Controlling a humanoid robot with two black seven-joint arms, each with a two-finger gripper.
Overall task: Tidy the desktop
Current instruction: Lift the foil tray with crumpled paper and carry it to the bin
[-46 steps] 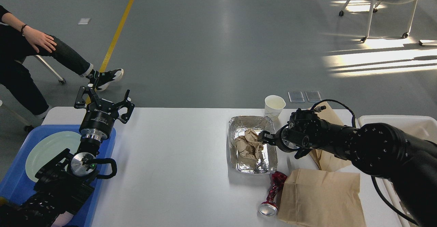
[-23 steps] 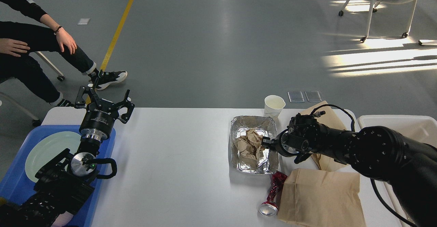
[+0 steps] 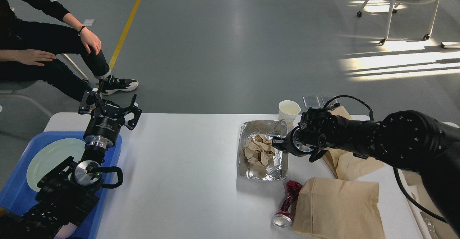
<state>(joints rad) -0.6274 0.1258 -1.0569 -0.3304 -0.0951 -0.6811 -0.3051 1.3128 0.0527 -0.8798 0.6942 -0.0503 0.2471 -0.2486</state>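
The desktop (image 3: 187, 167) is big, white and smooth, with round corners, and it fills the lower part of the view. A foil tray (image 3: 264, 174) with crumpled paper (image 3: 258, 150) sits on it. The right gripper (image 3: 277, 143) pinches the tray's right rim, arm reaching in sideways. The left gripper (image 3: 107, 104) points up over the blue tray (image 3: 21, 192), fingers spread wide, holding nothing.

The large white matt smooth worktop (image 3: 187, 167) carries a crinkled shiny aluminium-foil tray (image 3: 262, 152) holding crumpled brown paper (image 3: 258, 150). Beside the tray lie a glossy red crushed metal can (image 3: 286, 205), a flat matt brown paper bag (image 3: 337, 206) and a white paper cup (image 3: 288, 110).
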